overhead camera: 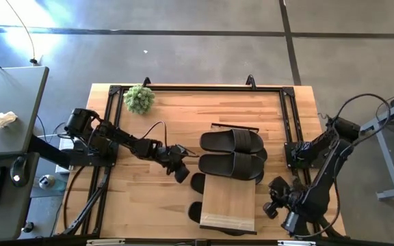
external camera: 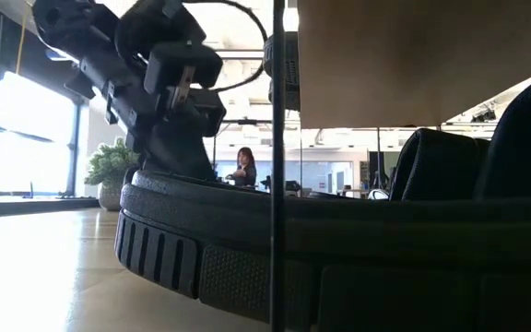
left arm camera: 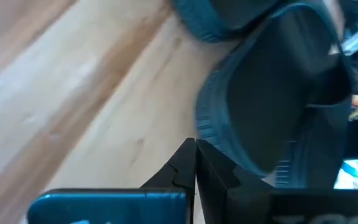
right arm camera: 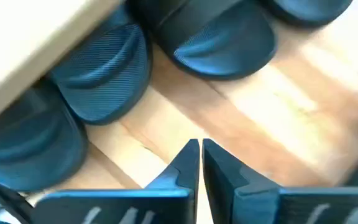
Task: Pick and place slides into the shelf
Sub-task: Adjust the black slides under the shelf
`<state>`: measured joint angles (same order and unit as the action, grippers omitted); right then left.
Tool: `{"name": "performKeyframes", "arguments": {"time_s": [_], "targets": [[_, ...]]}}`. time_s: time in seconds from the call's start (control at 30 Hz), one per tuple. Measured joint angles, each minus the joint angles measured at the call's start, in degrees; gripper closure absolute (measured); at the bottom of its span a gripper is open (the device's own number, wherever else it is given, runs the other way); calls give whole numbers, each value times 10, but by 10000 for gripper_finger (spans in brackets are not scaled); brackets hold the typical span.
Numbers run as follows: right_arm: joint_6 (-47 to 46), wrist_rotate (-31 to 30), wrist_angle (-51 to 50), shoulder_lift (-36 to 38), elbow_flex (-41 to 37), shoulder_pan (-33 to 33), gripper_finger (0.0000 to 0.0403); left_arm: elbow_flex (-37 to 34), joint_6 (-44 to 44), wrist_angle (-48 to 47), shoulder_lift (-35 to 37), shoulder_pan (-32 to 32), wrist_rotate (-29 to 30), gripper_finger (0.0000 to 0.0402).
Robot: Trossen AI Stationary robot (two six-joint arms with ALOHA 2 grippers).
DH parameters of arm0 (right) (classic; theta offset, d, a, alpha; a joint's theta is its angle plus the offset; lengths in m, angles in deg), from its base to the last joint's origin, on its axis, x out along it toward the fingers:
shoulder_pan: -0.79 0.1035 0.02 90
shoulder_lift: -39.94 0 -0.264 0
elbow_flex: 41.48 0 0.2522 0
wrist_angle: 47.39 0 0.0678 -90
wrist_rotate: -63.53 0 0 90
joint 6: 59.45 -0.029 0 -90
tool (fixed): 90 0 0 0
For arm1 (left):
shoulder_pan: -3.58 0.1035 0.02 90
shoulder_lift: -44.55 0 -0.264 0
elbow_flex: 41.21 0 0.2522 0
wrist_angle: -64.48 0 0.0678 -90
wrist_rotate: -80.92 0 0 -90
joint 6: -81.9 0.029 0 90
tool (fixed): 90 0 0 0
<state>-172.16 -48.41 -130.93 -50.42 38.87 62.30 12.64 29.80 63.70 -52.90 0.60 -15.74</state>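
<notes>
Shelf: the low light-wood shelf [overhead camera: 228,203] stands at the near edge of the table [overhead camera: 142,205], a pair of slides on its plank top.
Slides under the shelf: two black slides [overhead camera: 197,183] poke out from beneath the plank on its left side; the right wrist view shows toes tucked below the board.
Slides on top: a pair of slides [overhead camera: 232,142] lies side by side on the far half of the shelf's top, the nearer one across the plank's middle.
Left gripper: the left gripper [overhead camera: 181,173] sits low beside the heel of a tucked slide, fingers pinched together on nothing.
Right gripper: the right gripper [overhead camera: 273,208] moves just off the shelf's right side, fingers closed and empty.
Bystanders: a small potted plant [overhead camera: 139,99] sits well away at the far corner; a person [external camera: 243,167] shows far back in the room.
Risk: I would judge the closed left fingers could shove the tucked slide askew or nudge the light shelf, since they sit so close to both.
Risk, next pick: reaching for the top pair, an arm might catch the plank's edge and drag it.
</notes>
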Motion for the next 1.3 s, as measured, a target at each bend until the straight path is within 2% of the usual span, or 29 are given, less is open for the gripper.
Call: {"name": "performKeyframes", "arguments": {"time_s": [0.07,0.17,0.3,0.43,0.57,0.8,1.03,1.3], "targets": [[58,13,-23,0,23,-16,399,2,-2,10,-11,-1,2,401],[150,32,0,0,31,-50,401,10,-9,6,-28,-2,1,401],[207,42,11,0,31,-89,402,37,-9,6,-52,-11,2,401],[259,77,27,2,34,-114,403,60,-9,-11,-68,-13,-14,401],[276,75,59,2,36,-117,403,67,-8,-55,-69,-12,-12,401],[308,72,84,2,36,-117,403,67,-5,-61,-69,-14,11,401],[318,76,73,2,36,-117,403,67,146,-65,-69,-35,67,402],[318,77,79,2,36,-117,403,68,216,-121,-49,-36,109,402]]}}
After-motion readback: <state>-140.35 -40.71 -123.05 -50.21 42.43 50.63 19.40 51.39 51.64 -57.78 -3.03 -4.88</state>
